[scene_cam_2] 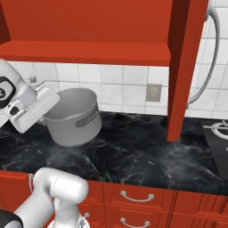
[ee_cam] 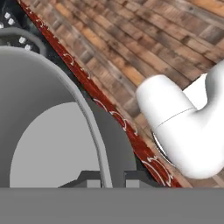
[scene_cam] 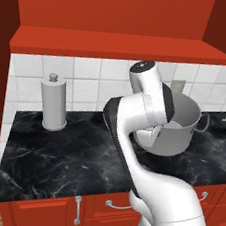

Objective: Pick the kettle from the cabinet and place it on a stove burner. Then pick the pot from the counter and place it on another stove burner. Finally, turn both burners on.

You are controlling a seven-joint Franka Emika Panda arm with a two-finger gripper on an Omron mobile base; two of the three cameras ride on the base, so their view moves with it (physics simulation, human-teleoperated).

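One wide grey metal pot (scene_cam_2: pixel 73 116) sits on black marble bench (scene_cam_2: pixel 133 156); hand cam shows tool (ee_cam: pixel 106 183) pinching its rim; left cam adds pale cylinder (scene_cam: pixel 54 102).

The white arm hides the wide grey metal pot's (scene_cam: pixel 179 131) near left side (hand buried behind it); the black cooktop (scene_cam_2: pixel 217 133) runs off the right edge.

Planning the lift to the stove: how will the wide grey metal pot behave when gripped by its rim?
The wide grey metal pot looks rigid. Gripped on one wall by the gripper, it may tilt. Its smooth rim might slip.
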